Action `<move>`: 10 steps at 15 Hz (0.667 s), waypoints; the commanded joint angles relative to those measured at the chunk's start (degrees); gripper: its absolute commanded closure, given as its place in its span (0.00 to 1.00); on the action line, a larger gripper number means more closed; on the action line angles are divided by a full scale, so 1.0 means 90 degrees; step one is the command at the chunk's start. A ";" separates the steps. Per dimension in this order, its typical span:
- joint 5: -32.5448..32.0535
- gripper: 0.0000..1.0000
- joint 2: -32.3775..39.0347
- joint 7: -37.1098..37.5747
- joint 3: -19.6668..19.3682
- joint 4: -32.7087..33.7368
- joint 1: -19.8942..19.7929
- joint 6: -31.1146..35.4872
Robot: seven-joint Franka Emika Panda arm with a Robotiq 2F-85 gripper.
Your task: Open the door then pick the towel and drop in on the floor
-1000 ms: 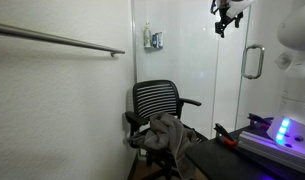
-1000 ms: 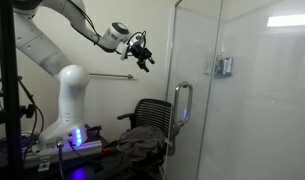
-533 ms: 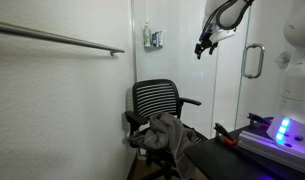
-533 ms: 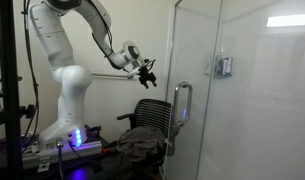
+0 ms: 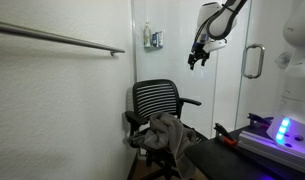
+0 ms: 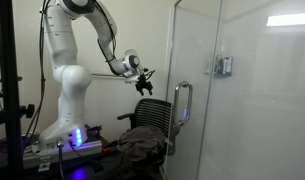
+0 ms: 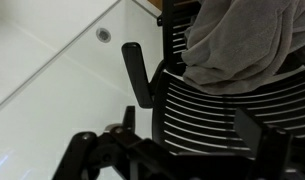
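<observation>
Now the gripper (image 5: 198, 60) hangs above the chair (image 5: 157, 100), its jaws spread wide and holding nothing. The grey towel (image 5: 167, 135) lies heaped on the chair's seat. The door (image 5: 232, 95) stands just beside the chair, its silver handle (image 5: 253, 62) above backrest height, untouched.

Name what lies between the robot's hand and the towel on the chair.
The chair's slatted backrest. In the wrist view it spans the stretch from the open hand to the towel on the seat.
</observation>
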 commanded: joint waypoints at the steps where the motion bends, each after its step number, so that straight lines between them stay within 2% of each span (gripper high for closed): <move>1: 0.0852 0.00 0.1257 -0.0347 -0.0372 0.0266 0.0244 0.0231; 2: 0.1561 0.00 0.1571 -0.0973 -0.0595 0.0176 0.0550 0.0734; 4: 0.2679 0.00 0.2279 -0.1489 -0.1003 0.0040 0.1497 0.1427; 5: 0.3261 0.00 0.2370 -0.1615 -0.0544 -0.0153 0.1548 0.1668; 6: 0.3751 0.00 0.2350 -0.1774 0.0528 -0.0171 0.0911 0.1558; 7: 0.4345 0.00 0.2544 -0.2039 0.0866 -0.0018 0.1018 0.1535; 8: 0.4915 0.00 0.2845 -0.2305 0.1411 0.0275 0.0875 0.1486; 10: 0.6092 0.00 0.3490 -0.3271 0.2484 0.1146 0.0256 0.1089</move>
